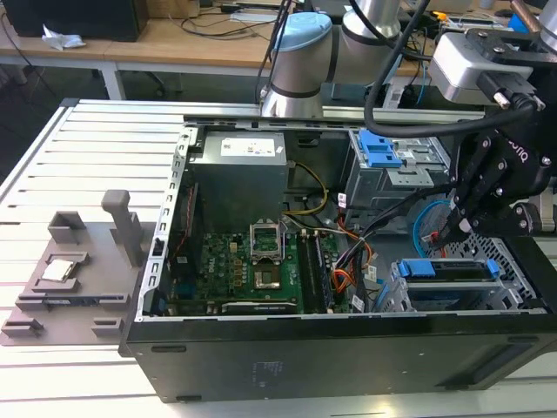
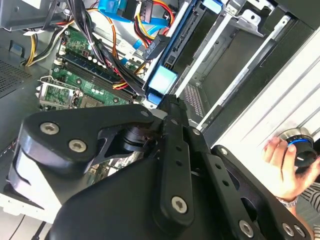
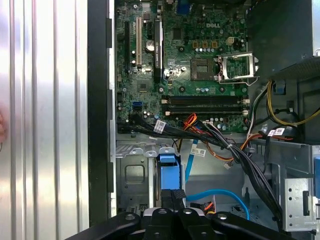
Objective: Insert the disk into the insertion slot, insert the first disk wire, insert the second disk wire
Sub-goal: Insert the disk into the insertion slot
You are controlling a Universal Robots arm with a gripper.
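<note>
Now holds the gripper (image 3: 172, 192) clenched on nothing, seemingly touching the blue end of the disk (image 3: 167, 167); finds that disk seated in the slot (image 1: 393, 294), light-blue cable (image 3: 220, 194) looping just beside.

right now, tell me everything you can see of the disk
The disk stands on edge in the insertion slot, the grey sheet-metal cage at the exterior view's right of the open case. Mostly its bright blue plastic carrier shows, with a glossy blue end in both wrist views. The gripper, shut, sits at that end; whether it touches cannot be told.
</note>
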